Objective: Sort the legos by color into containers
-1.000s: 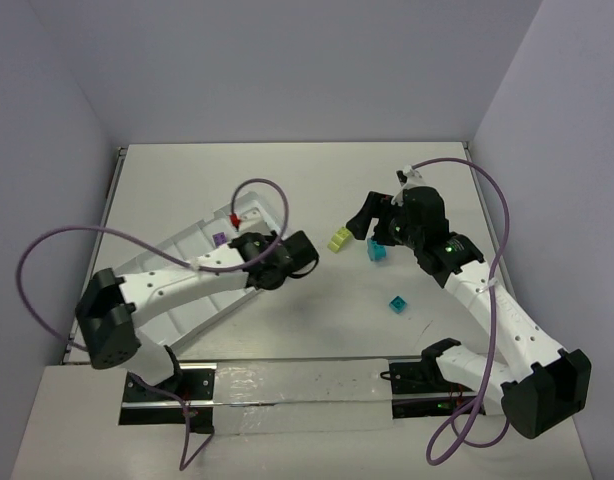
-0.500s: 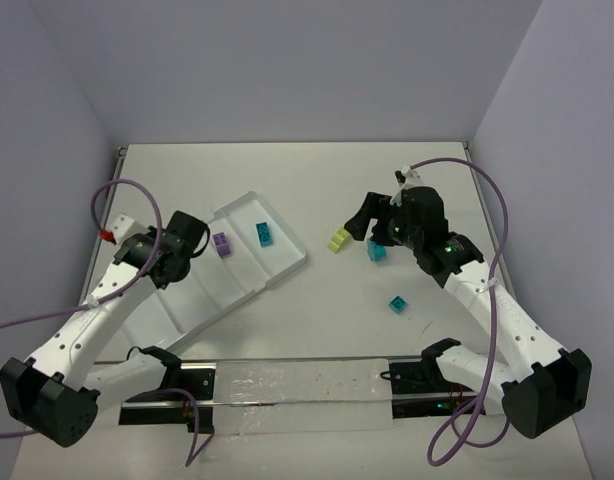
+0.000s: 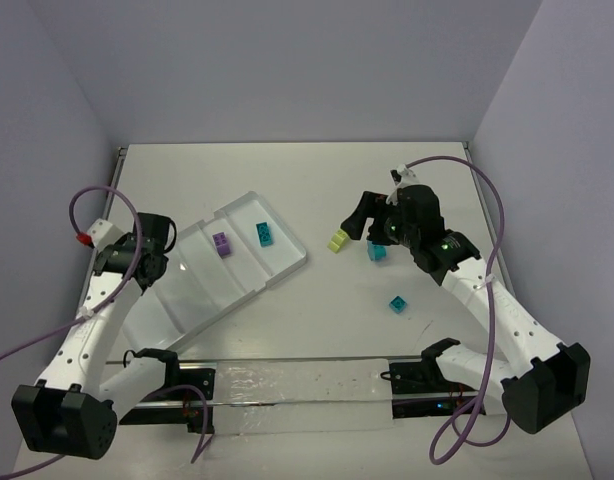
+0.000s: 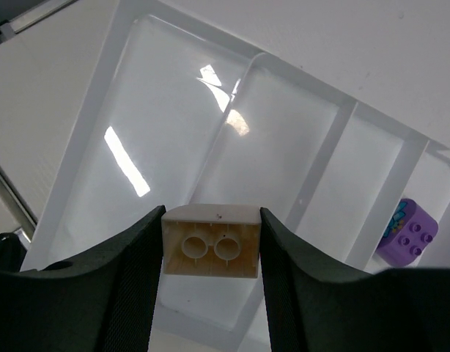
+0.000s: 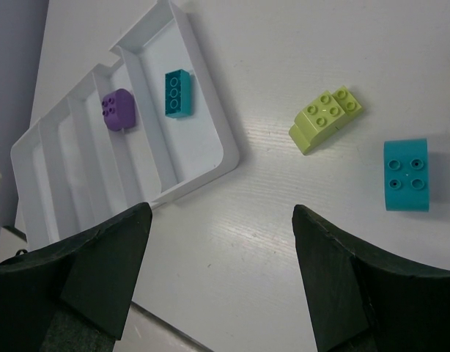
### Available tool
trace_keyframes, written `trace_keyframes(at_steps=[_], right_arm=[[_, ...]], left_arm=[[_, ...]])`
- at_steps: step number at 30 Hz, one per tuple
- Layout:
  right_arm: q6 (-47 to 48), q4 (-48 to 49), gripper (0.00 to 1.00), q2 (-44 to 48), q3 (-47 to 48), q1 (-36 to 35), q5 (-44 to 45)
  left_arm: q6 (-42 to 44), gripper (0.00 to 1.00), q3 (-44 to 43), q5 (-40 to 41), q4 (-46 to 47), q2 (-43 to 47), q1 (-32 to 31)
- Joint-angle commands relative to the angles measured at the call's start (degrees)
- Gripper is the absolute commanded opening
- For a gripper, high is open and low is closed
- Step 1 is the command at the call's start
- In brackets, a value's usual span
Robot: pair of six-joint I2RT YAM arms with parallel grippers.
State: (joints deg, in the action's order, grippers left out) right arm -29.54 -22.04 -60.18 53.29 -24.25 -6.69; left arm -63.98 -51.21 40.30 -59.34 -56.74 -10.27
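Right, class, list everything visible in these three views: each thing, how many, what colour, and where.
white translucent plastic compartment tray: 1, white, slanted on table's left half
purple studded plastic brick: 1, purple, tray's second compartment from far end
teal studded plastic bricks: 3, teal, one in tray's end compartment, two loose at right
lime-green studded plastic brick: 1, lime-green, loose right of tray
beige plastic brick: 1, beige, held above tray
white table: 1, white
purple cables: 2, purple, on the arms
left arm: 1, white-black, jaws shut on beige brick
right arm: 1, white-black, jaws open near lime-green brick
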Motion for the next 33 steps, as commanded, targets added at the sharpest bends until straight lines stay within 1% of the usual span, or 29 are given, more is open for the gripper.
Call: trace_keyframes(at_steps=[1, 4, 6, 7, 8, 9, 11, 12, 13, 18, 20, 23, 24, 25, 27, 29, 31, 32, 33], right_arm=[[-0.35, 1.82, 0.85, 1.82, -0.05, -0.45, 1.56], [0.31, 1.83, 0.85, 1.58, -0.48, -0.45, 2.12], [0.60, 2.05, 0.85, 1.51, -0.63, -0.52, 2.05], [0.74, 2.12, 0.85, 1.47, -0.64, -0.50, 2.15], [0.89, 2.17, 0.85, 1.47, -0.64, -0.45, 2.29], [1.02, 2.17, 0.85, 1.47, -0.64, -0.45, 2.30], [1.44, 2.10, 0.85, 1.30, -0.73, -0.52, 2.47], [1.55, 2.15, 0.85, 1.30, -0.73, -0.47, 2.47], [1.68, 2.17, 0.85, 1.30, -0.78, -0.45, 2.56], [2.04, 1.89, 0.85, 1.66, -1.01, -0.44, 3.57], [2.25, 1.53, 0.85, 2.00, -1.19, -0.38, 4.56], [2.81, 0.51, 0.85, 2.52, -1.52, -0.27, 6.50], [2.98, 0.34, 0.85, 2.61, -1.69, -0.27, 6.51], [3.00, 0.17, 0.85, 2.61, -1.78, -0.27, 6.52], [3.78, -0.99, 0.86, 1.83, -2.14, 0.01, 7.73], [3.62, -1.67, 0.86, 1.47, -2.31, 0.13, 8.47], [2.44, -2.21, 0.86, 2.04, -2.78, 0.51, 10.10], [1.54, -2.31, 0.86, 2.95, -3.07, 0.69, 10.94], [0.81, -2.31, 0.86, 3.92, -3.24, 0.92, 11.66]], left_arm=[[7.54, 0.22, 0.64, -6.74, 8.39, -2.13, 0.99], [9.05, 0.23, 1.68, -9.50, 11.71, -5.66, 1.05], [8.72, 0.27, 1.98, -9.82, 12.89, -7.91, 1.05], [7.94, 0.38, 1.88, -9.60, 12.74, -8.87, 1.05], [7.11, 0.52, 1.73, -9.36, 12.50, -9.81, 1.05], [6.53, 0.59, 1.60, -9.16, 12.43, -10.70, 1.05], [5.90, 0.91, 1.58, -9.18, 12.79, -11.77, 1.05], [5.57, 0.97, 1.69, -9.18, 12.96, -11.99, 1.05], [5.40, 0.99, 1.82, -9.23, 13.15, -12.08, 1.05], [4.99, 0.99, 1.05, -9.05, 12.73, -10.46, 1.02], [7.56, 0.99, -0.17, -9.88, 13.73, -8.50, 0.41], [10.86, 0.99, -2.03, -11.46, 15.38, -6.91, -2.18], [11.30, 0.99, -3.44, -11.47, 15.48, -7.14, -4.91], [11.57, 0.99, -3.54, -11.47, 15.48, -7.16, -5.10], [12.31, 0.99, -6.69, -11.61, 15.77, -9.88, -12.26], [12.82, 0.99, -8.92, -11.33, 17.06, -12.68, -18.07], [15.40, 0.99, -11.63, -12.73, 20.01, -18.25, -26.15], [16.85, 0.99, -12.84, -13.60, 21.79, -20.93, -28.91], [17.95, 0.99, -13.96, -14.53, 22.80, -22.92, -30.38]])
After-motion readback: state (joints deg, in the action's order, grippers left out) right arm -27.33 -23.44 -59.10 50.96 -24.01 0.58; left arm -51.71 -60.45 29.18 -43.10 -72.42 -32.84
